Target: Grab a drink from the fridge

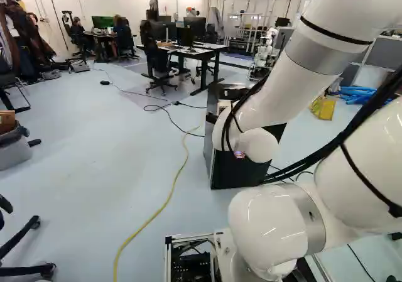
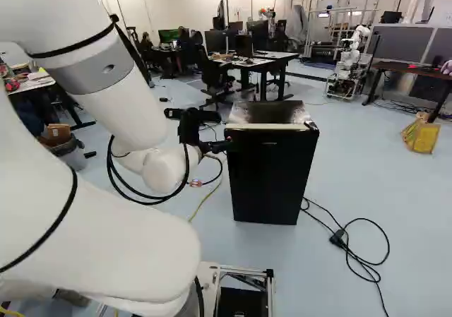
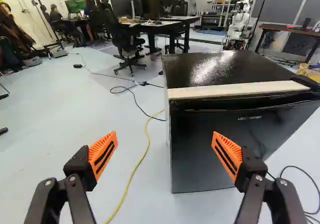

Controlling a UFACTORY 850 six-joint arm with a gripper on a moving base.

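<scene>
Black fridge (image 3: 215, 151) stands on the floor (image 3: 65, 119) ahead of the gripper (image 3: 164, 133), door looks shut, no drink visible. Gripper open, holding nothing. Positioning at most done; opening, reaching in, grabbing all left.

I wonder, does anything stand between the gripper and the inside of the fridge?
Yes: the fridge door, which looks shut, stands ahead of the open gripper. Nothing else visible lies between the gripper and that door.
</scene>
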